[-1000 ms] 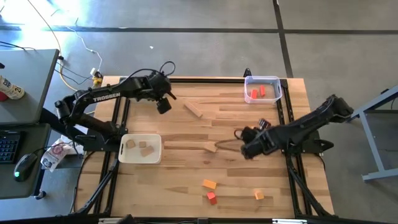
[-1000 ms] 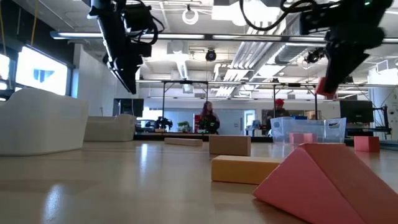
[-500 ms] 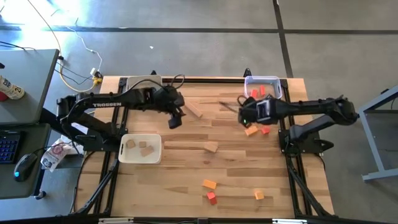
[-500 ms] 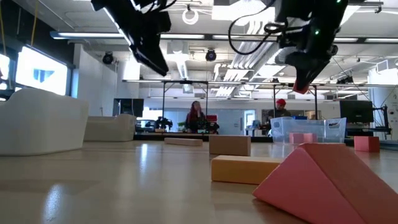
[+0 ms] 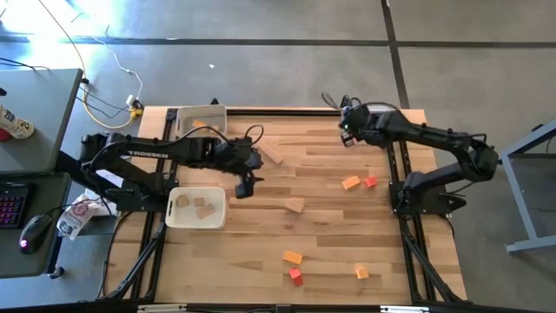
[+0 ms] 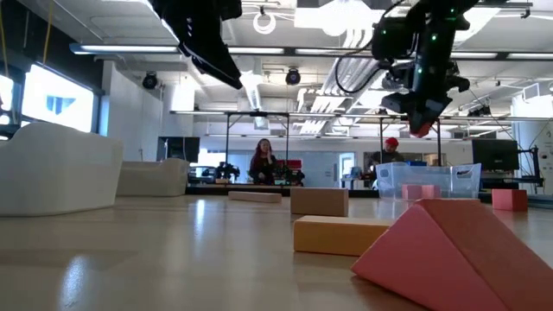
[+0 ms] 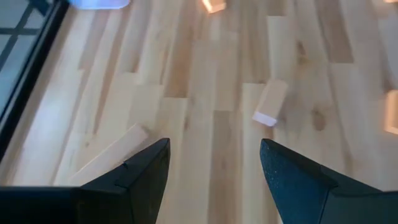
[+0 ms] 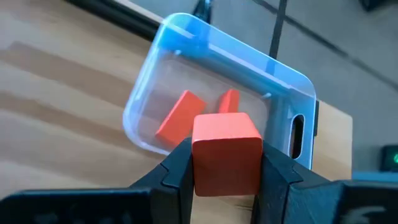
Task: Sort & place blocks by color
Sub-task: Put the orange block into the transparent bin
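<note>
With the right gripper (image 8: 225, 163): reached out to the table's (image 5: 330, 235) far edge, upper arm swung out past the right side, forearm folded back inward and raised off the surface. Clamped on a red cube (image 8: 225, 140), one finger pressed on each side of it. Held in the air just short of the clear bin (image 8: 236, 46), with two red pieces (image 8: 180, 115) lying inside that bin.

With the left gripper (image 5: 242, 186): carried on an arm stretched long and low from the left side toward the table's middle, wrist turned down. Fingers part open, nothing between them. Hung above bare wood just beside the white bin (image 5: 171, 219), between the plank (image 5: 271, 154) and the light wood block (image 5: 295, 206), touching neither.

Elsewhere on the table:
- inside the white bin, three light wood blocks (image 5: 203, 209)
- near the far left corner, a second pale bin (image 5: 184, 116) with an orange piece (image 5: 199, 124) in it
- right of centre, an orange block (image 5: 350, 183) and a small red block (image 5: 371, 182) just beside each other
- near the front edge, an orange block (image 5: 292, 257), a red wedge close by it, and another orange block (image 5: 361, 273) well to the right

In the room beyond, in the low view, a person (image 6: 262, 160) standing
</note>
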Robot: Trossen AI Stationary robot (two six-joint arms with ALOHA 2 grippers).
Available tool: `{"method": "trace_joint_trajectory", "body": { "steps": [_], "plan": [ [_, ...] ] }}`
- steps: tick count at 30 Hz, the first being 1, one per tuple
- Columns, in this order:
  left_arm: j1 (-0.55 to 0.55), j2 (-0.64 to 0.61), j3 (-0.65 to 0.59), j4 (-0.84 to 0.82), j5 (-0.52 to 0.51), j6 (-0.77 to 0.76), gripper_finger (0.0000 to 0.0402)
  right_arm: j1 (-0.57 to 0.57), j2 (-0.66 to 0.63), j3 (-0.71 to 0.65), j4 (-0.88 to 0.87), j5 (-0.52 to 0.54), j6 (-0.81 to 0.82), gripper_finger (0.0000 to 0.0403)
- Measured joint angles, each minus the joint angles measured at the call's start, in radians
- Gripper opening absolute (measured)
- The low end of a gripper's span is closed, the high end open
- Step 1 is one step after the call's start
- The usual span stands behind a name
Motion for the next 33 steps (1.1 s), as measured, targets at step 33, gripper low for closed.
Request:
{"method": "trace_joint_trajectory", "body": {
  "steps": [33],
  "plan": [
    [-0.265,0.195,-0.001,0.216,-0.013,-0.014,0.0236,-0.281,0.264,0.000,0.183,-0.255,-0.266,0.0167]
  ]
}}
